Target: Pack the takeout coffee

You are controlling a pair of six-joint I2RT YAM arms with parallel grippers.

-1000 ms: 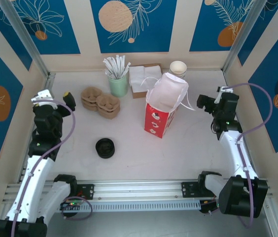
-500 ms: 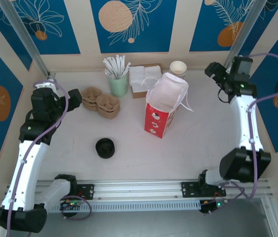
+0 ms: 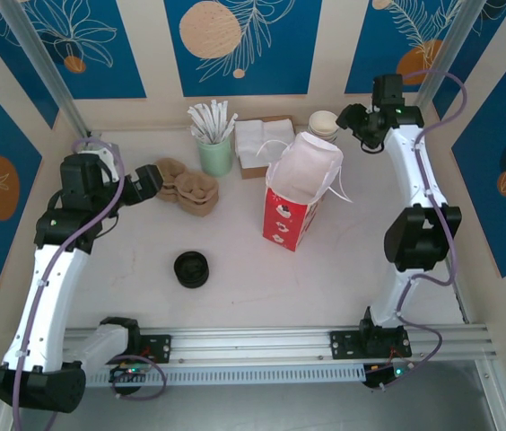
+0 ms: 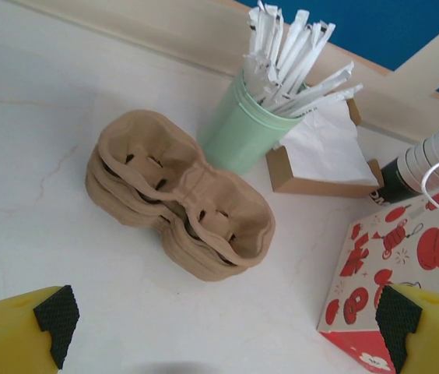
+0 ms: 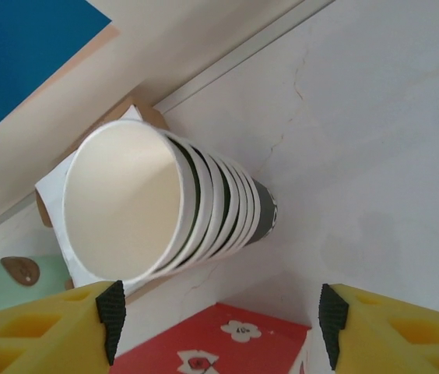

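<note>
Your left gripper (image 3: 150, 178) hangs just left of the stack of pulp cup carriers (image 3: 184, 187). In its wrist view the fingers (image 4: 48, 331) stand wide apart at the frame corners with nothing between them. The carriers lie ahead on the table (image 3: 343, 269). Behind them stands the mint-green cup of wrapped straws (image 4: 239, 128), close to their back edge, and to its right the brown napkin box (image 4: 324, 152).

Your right gripper (image 3: 353, 121) is up at the back right corner, beside the stack of lidless white cups (image 3: 325, 124). Its fingers (image 5: 48, 327) are parted and hold nothing. The stack tilts across the wrist view, and dark green shows on the cup sides.

The red paper bag (image 3: 296, 199) stands open in front of the napkin box and the cups, its mouth and white handles crowding that corner. It sits between your two arms.

A low round black thing (image 3: 191, 268) sits alone on the open table, nearer you than the carriers and well apart from both grippers. From above you cannot tell whether it is the lidded takeout coffee or a pile of lids.
</note>
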